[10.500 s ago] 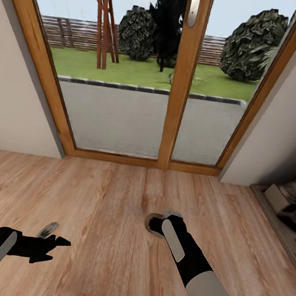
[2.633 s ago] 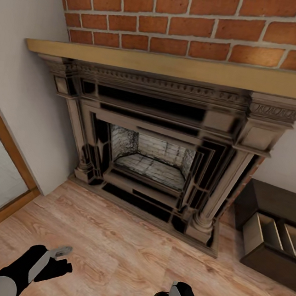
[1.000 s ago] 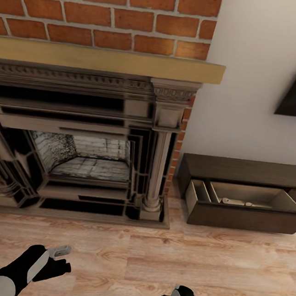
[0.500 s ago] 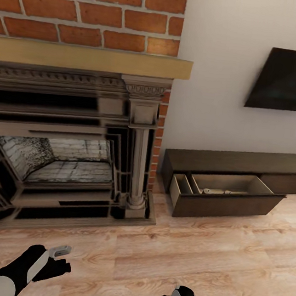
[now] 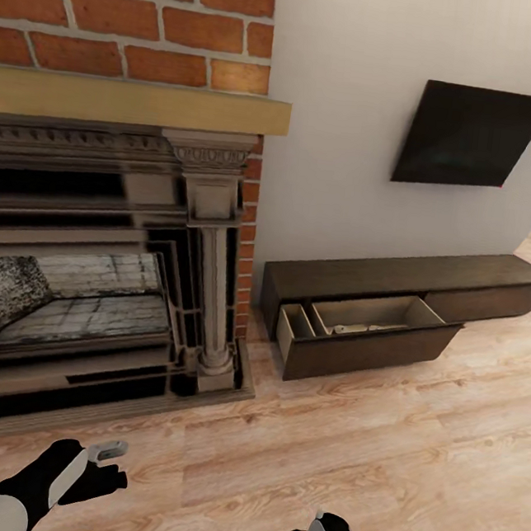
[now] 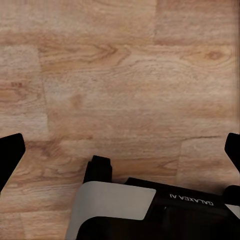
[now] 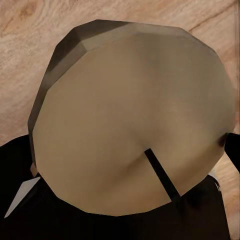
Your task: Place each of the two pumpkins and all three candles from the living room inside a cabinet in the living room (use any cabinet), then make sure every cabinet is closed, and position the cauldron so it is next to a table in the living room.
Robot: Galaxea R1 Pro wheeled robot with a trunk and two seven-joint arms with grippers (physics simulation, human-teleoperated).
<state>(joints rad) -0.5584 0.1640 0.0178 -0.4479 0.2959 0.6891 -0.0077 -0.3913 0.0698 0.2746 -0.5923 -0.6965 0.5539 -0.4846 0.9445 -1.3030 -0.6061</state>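
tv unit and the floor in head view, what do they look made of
The TV unit looks like dark-brown wood with a matte finish: faint grain, no shine. Its open drawer is pale beige inside, perhaps unstained wood or board. The floor looks like light wood planks, with visible grain, knots and board seams.

The camera is looking straight down at the plank floor [image 6: 125, 75], light wood with darker grain and knots, seams running between the boards. Two black fingertips [image 6: 10, 155] of the left gripper [image 6: 120, 155] are poking in at opposite edges, standing wide apart with nothing but bare floor between them. Under them a grey and black part of the robot [image 6: 150, 205] is showing, lettered "GALAXEA AI" upside down; it is probably the base, though that is hard to tell.
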